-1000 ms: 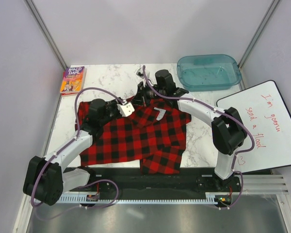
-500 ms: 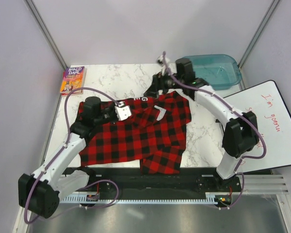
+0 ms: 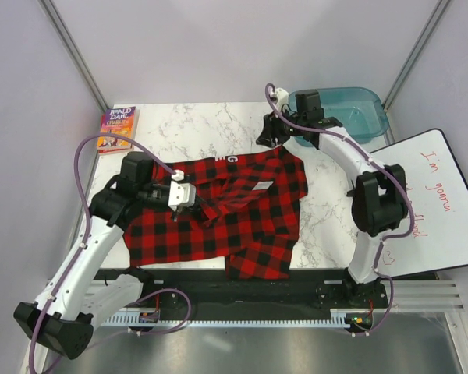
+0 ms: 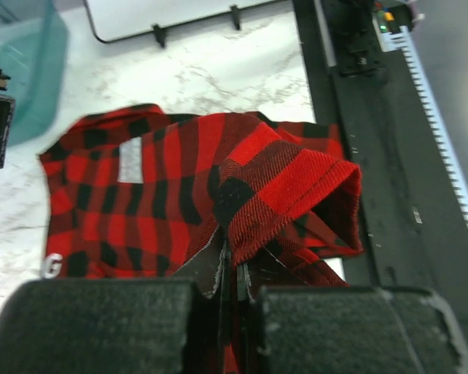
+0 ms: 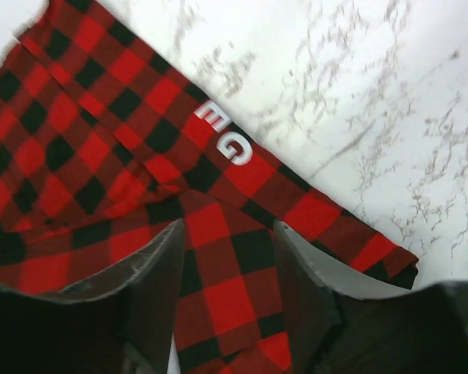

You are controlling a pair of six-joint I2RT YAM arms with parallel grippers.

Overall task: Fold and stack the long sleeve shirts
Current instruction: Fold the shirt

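- Left gripper (image 4: 232,269) is clamped hard on a ridge of the long sleeve shirt (image 3: 242,226). In my wrist view the plaid cloth is pinched between the fingers and stands up in a small tent above the rest.
- Right gripper (image 5: 230,230) has its jaws apart with nothing between them. It hovers over the shirt's far edge, close to the white lettering (image 5: 222,132) and just short of the teal bin (image 3: 335,117).
- The shirt lies spread and rumpled across the middle of the marble table (image 3: 187,125). Its near part reaches the black rail (image 3: 312,280) by the arm bases. I can see only this one shirt.
- I judge the shirt to be light, soft and completely limp. It will drape from any pinch and drag the rest along the table rather than lift as a sheet. The weave looks coarse enough not to slip from the pads, and nothing about it is fragile.
- A mid-panel pinch only raises a local peak, so I would trust it for pulling but not for laying a clean fold.
- Better holds, to my eye, are the hems, cuffs and shoulder corners, where the cloth is doubled.
- I would take two such points, one per arm, to hold the fold line straight.
- My main worry is catching an extra layer underneath without seeing it.
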